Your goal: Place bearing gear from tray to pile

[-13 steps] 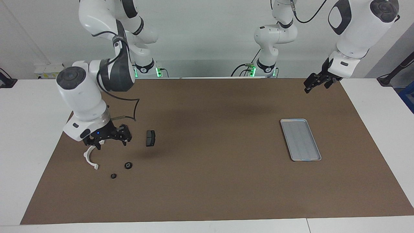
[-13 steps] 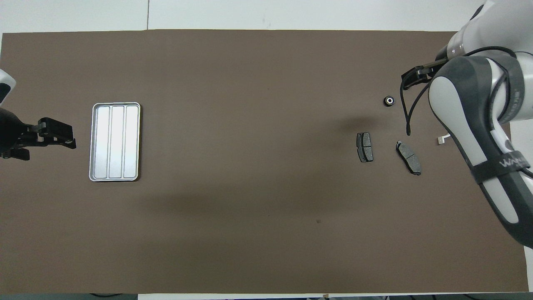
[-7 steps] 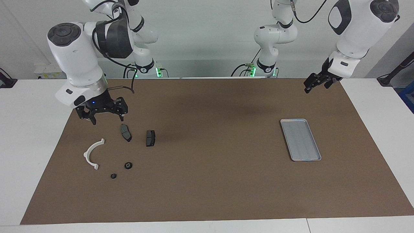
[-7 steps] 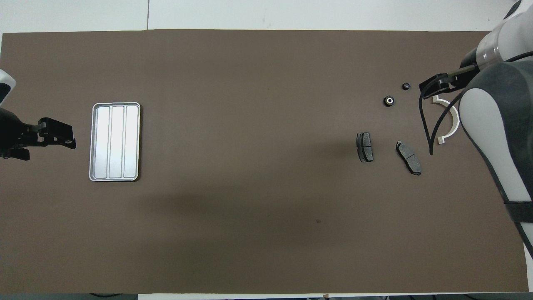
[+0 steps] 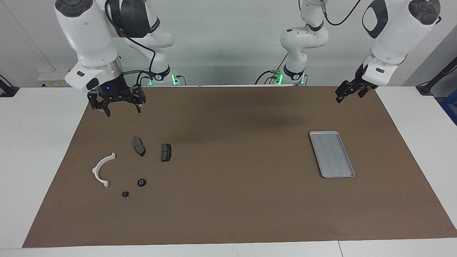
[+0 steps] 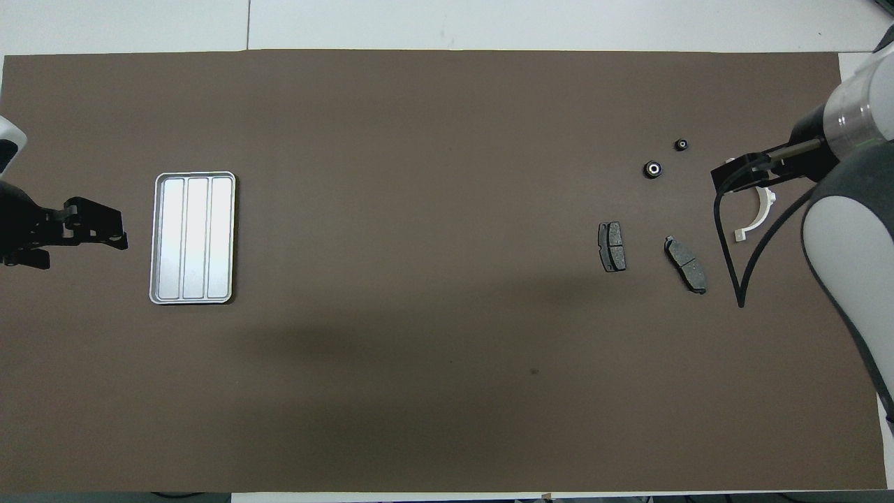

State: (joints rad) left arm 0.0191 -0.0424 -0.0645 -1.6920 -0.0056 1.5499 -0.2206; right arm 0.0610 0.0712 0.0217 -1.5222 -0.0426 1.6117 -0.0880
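The silver ridged tray lies empty toward the left arm's end. At the right arm's end lies the pile: a white curved bracket and two dark brake pads. Two small black round bearing gears rest on the mat beside the bracket, farther from the robots than the pads; overhead they show as a larger gear and a smaller gear. My right gripper hangs open and empty, raised over the mat by the pile. My left gripper waits open in the air beside the tray.
A brown mat covers the table, with white table edge around it. A black cable loops from the right arm over the bracket in the overhead view. The two arm bases stand at the robots' edge.
My right gripper has risen from low beside the bracket and drawn back toward its base, uncovering one brake pad, the bracket and the small gear. The left arm has not moved.
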